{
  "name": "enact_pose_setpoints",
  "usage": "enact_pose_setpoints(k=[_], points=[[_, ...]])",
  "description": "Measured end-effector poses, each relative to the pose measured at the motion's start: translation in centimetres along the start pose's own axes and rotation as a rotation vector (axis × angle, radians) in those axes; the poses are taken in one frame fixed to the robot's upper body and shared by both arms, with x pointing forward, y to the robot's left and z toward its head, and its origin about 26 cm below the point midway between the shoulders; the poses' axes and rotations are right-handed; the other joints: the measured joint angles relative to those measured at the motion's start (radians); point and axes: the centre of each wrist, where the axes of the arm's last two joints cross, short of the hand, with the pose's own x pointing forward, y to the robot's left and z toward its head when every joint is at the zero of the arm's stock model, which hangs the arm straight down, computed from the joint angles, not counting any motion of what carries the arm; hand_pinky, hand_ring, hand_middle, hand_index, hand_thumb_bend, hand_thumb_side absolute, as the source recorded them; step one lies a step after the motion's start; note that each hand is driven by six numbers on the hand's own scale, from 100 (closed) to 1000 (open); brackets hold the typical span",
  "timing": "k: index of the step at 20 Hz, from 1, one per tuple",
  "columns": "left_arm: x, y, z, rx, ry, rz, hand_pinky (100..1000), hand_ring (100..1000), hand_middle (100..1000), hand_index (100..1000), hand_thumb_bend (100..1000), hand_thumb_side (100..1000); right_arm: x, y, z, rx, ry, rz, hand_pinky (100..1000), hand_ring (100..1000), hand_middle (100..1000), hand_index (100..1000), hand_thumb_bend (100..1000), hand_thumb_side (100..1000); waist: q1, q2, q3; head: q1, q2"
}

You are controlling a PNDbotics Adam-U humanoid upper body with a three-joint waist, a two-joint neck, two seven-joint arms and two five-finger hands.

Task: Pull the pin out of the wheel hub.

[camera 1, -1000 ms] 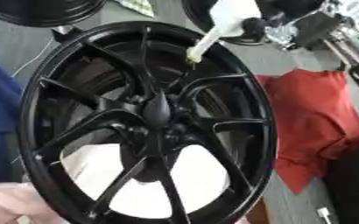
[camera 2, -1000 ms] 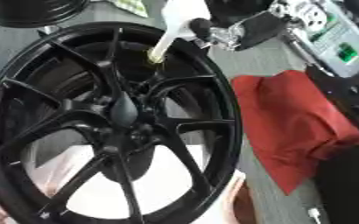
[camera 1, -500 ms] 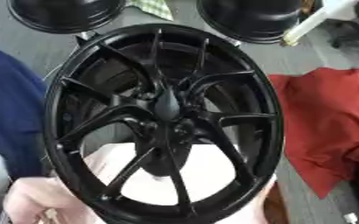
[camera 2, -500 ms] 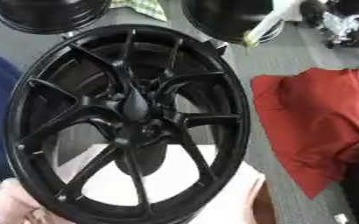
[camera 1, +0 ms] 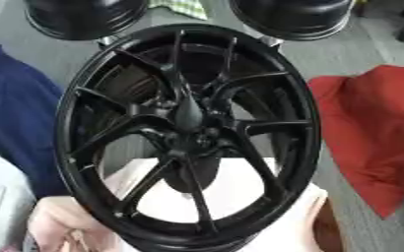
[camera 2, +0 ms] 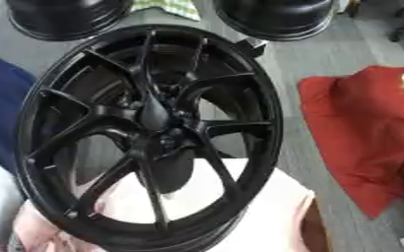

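The black wheel hub (camera 1: 188,133) fills the middle of the frame, standing tilted with its spoked face toward the camera, its thin spokes running from a dark centre boss (camera 1: 188,115) out to the rim. No pin can be made out on it. Its lower rim sits against a pale pinkish-white surface (camera 2: 266,211) at the bottom of the frame, and a pale shape (camera 1: 59,221) lies just beside the rim at the lower left; what it is I cannot tell. Neither robot hand shows in either view. Two more black wheels (camera 1: 84,17) (camera 1: 291,17) stand along the top edge. A red cloth (camera 2: 360,142) lies at the right on the grey floor (camera 1: 343,54), and blue fabric (camera 1: 16,123) fills the left edge.
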Motion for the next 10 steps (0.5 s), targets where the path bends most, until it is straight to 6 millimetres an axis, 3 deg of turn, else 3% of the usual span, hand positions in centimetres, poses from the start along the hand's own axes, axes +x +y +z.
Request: enact_pose_setpoints(k=[1, 2, 4, 5, 6, 7, 8, 9, 10], points=[[0.2, -0.1, -0.1, -0.004, -0.007, 0.002, 685, 561, 515, 734, 335, 545, -0.2, 0.3, 1.6, -0.042, 0.013, 0.033, 637, 621, 294, 415, 100, 100, 0.004, 0.0, -0.002, 0.001, 0.0], [0.4, -0.3, -0.3, -0.01, -0.016, 0.002, 686, 563, 516, 735, 336, 543, -0.3, 0.8, 2.8, -0.079, 0.031, 0.066, 665, 666, 376, 497, 100, 100, 0.007, 0.001, -0.006, 0.003, 0.0], [1.0, -0.3, -0.7, -0.02, -0.041, -0.002, 686, 564, 517, 735, 338, 542, -0.6, 2.3, 4.6, -0.128, 0.075, 0.129, 723, 757, 545, 669, 100, 170, 0.012, 0.002, -0.022, 0.011, 0.0], [1.4, -0.4, -0.9, -0.024, -0.055, -0.001, 687, 564, 518, 736, 339, 541, -0.8, 3.3, 5.2, -0.138, 0.102, 0.16, 759, 817, 695, 794, 147, 230, 0.015, 0.005, -0.028, 0.016, -0.001], [1.6, -0.4, -1.0, -0.027, -0.066, -0.002, 687, 565, 518, 736, 340, 541, -1.0, 4.4, 5.6, -0.139, 0.127, 0.19, 762, 825, 718, 808, 155, 251, 0.017, 0.008, -0.032, 0.02, -0.001], [1.9, -0.4, -1.1, -0.029, -0.076, -0.002, 688, 565, 519, 736, 341, 541, -1.2, 5.5, 5.9, -0.138, 0.154, 0.217, 751, 817, 720, 819, 141, 328, 0.019, 0.014, -0.037, 0.025, -0.003], [2.2, -0.5, -1.1, -0.032, -0.088, 0.002, 688, 565, 519, 736, 341, 541, -1.3, 6.7, 6.0, -0.136, 0.182, 0.238, 751, 817, 720, 819, 141, 328, 0.019, 0.021, -0.039, 0.029, -0.007], [2.4, -0.6, -1.2, -0.033, -0.095, 0.004, 688, 566, 521, 736, 347, 539, -1.5, 7.8, 6.1, -0.133, 0.204, 0.254, 747, 804, 727, 832, 115, 456, 0.019, 0.027, -0.039, 0.034, -0.011], [2.6, -0.6, -1.2, -0.033, -0.103, 0.008, 688, 566, 521, 736, 347, 539, -1.6, 8.7, 6.0, -0.132, 0.222, 0.268, 747, 804, 727, 832, 115, 460, 0.018, 0.032, -0.039, 0.036, -0.012]])
